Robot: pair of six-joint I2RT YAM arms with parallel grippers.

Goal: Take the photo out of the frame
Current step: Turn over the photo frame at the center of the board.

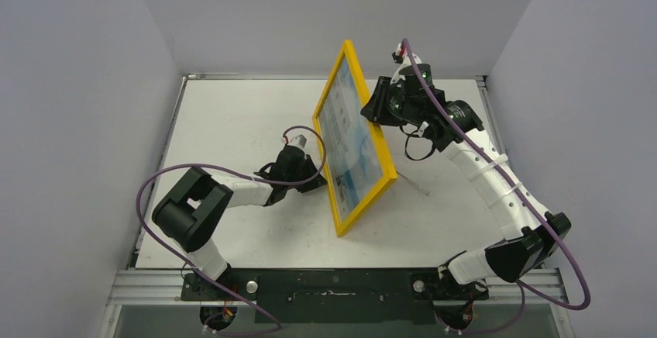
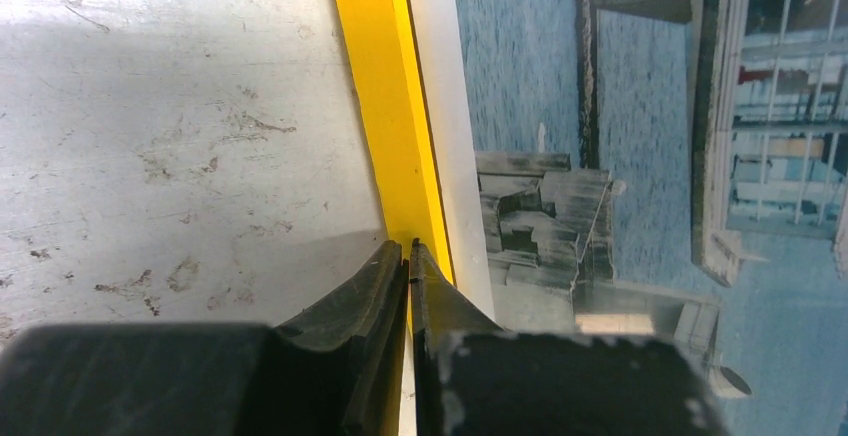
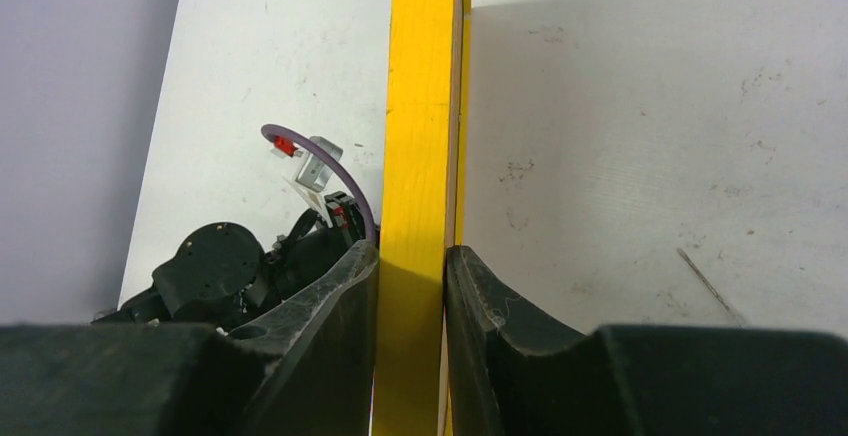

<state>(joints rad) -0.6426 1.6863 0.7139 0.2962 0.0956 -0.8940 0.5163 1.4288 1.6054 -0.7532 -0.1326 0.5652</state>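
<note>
The frame stands on edge on the table, tilted, its bright yellow border facing left. Behind its glass is the photo, blue and teal with a pale building. My right gripper is partly open on the frame's upper right side; in the right wrist view its jaws press both faces of the yellow rim. Low on the frame's left, my left gripper is shut. In the left wrist view its tips meet at the yellow border, beside the photo, with nothing seen held.
The white table is scuffed and walled by grey panels on three sides. A thin metal rod lies on the table right of the frame, also seen as rod. The left arm shows beyond the frame.
</note>
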